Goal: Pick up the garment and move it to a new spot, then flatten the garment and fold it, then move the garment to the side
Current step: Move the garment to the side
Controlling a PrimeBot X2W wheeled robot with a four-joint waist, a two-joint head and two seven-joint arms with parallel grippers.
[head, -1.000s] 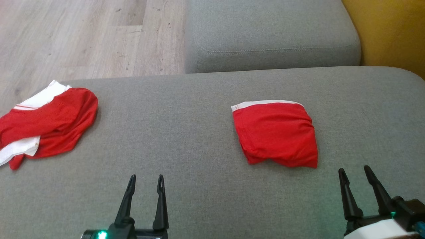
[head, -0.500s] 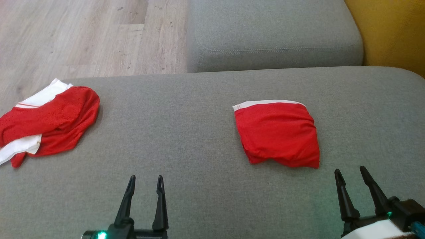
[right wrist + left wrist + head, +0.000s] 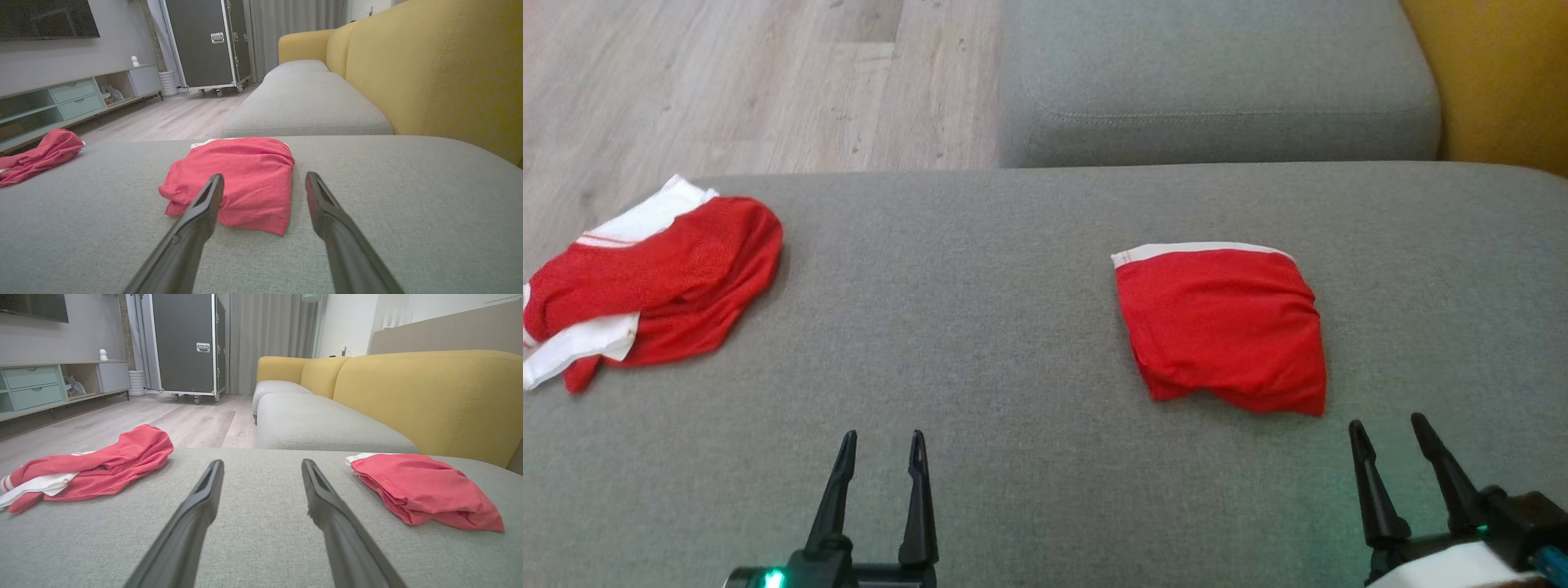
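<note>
2 cloth garments lie on the grey fabric sofa seat: folded red garment near the right gripper; crumpled red-and-white garment far left. That and the left gripper hover empty, fingers apart.

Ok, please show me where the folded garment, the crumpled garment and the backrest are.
folded garment (image 3: 1221,327), head view, middle of its red top layer.
crumpled garment (image 3: 678,269), head view, on the red upper fold.
backrest (image 3: 429,396), left wrist view, on its yellow front face.
</note>
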